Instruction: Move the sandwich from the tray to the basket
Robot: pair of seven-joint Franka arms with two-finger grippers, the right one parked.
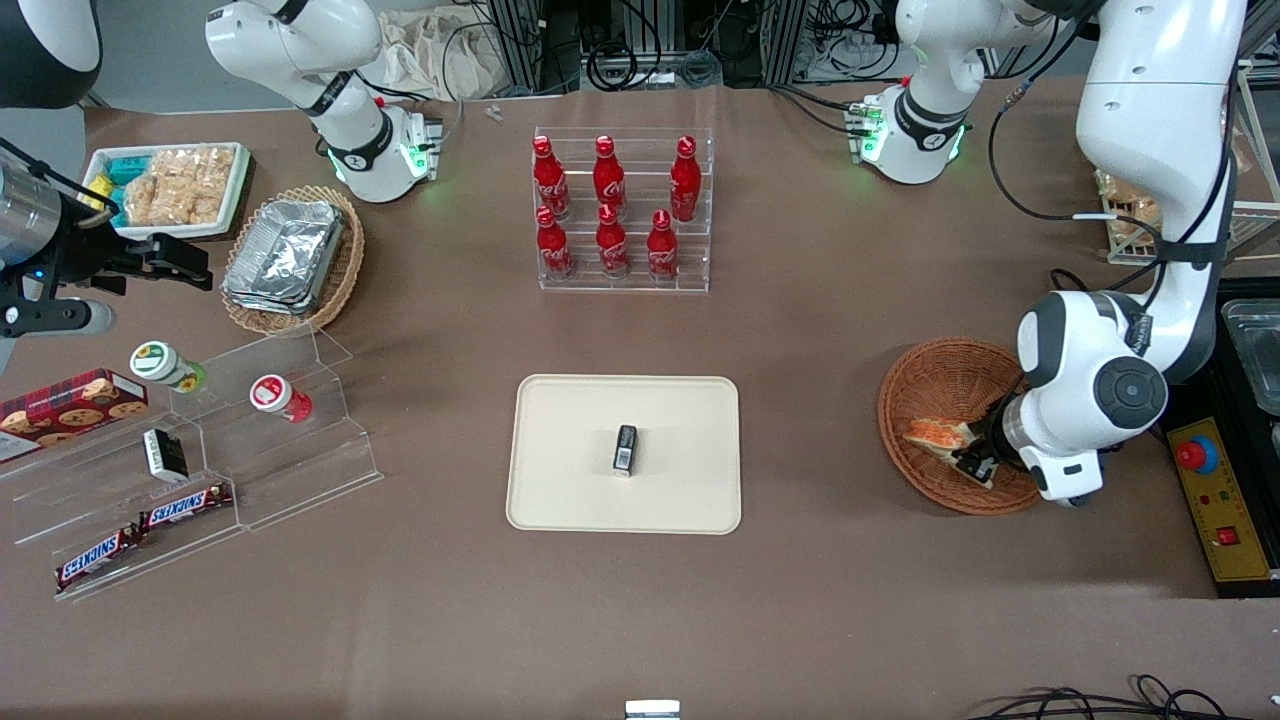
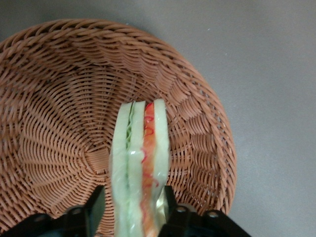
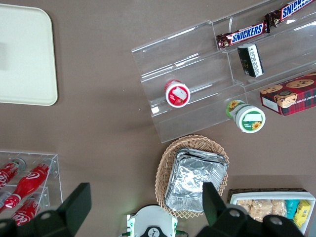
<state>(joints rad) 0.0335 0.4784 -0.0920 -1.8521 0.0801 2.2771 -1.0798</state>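
In the front view the gripper is low inside the brown wicker basket, next to the wrapped sandwich. The left wrist view shows the gripper open, its fingers on either side of the sandwich. Basket weave shows between one finger and the wrapper; the other finger is close to the wrapper. The sandwich lies in the basket, its cut face with green and orange-red filling toward the camera. The cream tray is beside the basket, toward the parked arm's end, and holds a small dark box.
A clear rack of red bottles stands farther from the front camera than the tray. Toward the parked arm's end are a foil-filled basket and a clear stepped shelf with snacks. A black machine with a yellow panel stands beside the wicker basket.
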